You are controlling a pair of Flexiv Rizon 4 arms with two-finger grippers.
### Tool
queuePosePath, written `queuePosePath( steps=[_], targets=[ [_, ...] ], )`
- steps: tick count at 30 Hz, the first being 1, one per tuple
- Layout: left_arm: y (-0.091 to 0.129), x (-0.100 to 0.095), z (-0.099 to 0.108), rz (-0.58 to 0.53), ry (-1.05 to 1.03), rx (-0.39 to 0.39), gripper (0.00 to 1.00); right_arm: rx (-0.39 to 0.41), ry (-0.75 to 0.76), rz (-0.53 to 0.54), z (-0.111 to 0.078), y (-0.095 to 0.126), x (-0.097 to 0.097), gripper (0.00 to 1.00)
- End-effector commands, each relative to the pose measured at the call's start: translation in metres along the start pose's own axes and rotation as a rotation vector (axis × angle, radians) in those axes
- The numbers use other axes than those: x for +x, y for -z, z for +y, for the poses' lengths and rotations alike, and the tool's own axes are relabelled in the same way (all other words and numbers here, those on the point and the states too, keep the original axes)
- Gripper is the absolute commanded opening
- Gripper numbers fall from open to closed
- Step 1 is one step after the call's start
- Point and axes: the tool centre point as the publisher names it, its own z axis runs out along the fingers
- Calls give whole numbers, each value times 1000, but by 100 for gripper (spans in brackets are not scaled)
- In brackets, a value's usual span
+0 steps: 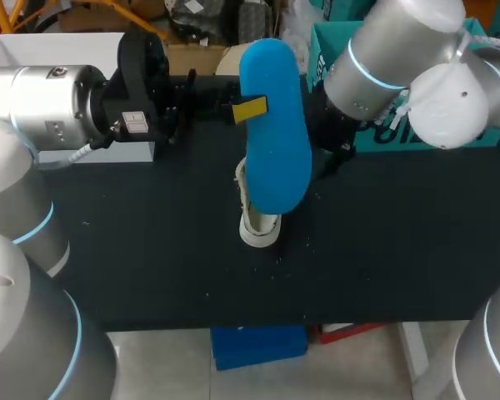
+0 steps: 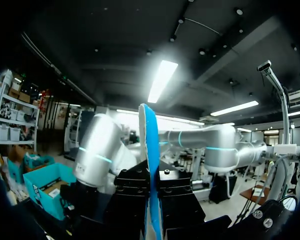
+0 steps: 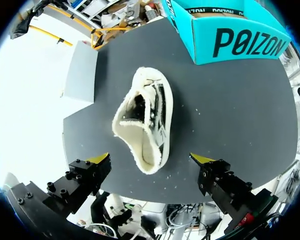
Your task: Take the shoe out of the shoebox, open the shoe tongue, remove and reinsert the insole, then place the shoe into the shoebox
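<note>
**A:** What is the left gripper doing?

**B:** It is clamped on the insole, one finger on each face, near the upper end. The insole hangs on end in the middle of the head view, clear of the shoe.

**A:** And the right gripper?

**B:** Its fingers are wide apart, holding and touching nothing. It hovers over the shoe, which lies on the table with its opening facing up at that gripper. In the head view only one end of the shoe shows, just under the insole's lower tip at centre frame.

**A:** Which step is this?

**B:** I'd say the insole is out and putting it back comes next. The shoe is out of the shoebox, which stands at the upper right of the head view.

**A:** What does the next move call for?

**B:** Probably lowering the insole with its lower tip aimed into the opening, then sliding it toward the toe. The shoe looks soft, so the right gripper may need to steady it or hold the tongue back.
</note>
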Motion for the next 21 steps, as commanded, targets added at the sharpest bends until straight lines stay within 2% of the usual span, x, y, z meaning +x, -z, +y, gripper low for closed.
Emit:
queuePosePath(
  steps=[1,5,7,9,12,14,16,21],
  targets=[
    [0,1,0,-2,1,-3,0,-21,78,562,-5,3,-14,100],
    [0,1,0,-2,1,-3,0,-21,78,562,-5,3,-14,100],
    [0,1,0,-2,1,-3,0,-17,40,608,-5,11,-17,100],
    [0,1,0,-2,1,-3,0,25,-26,735,-4,20,-15,100],
    [0,1,0,-2,1,-3,0,35,-44,786,-2,26,-12,100],
    [0,1,0,-2,1,-3,0,16,-34,763,-1,28,-11,100],
    [0,1,0,-2,1,-3,0,33,-46,811,0,31,-8,100],
    [0,1,0,-2,1,-3,0,14,-30,836,-2,37,-2,100]
  ],
)
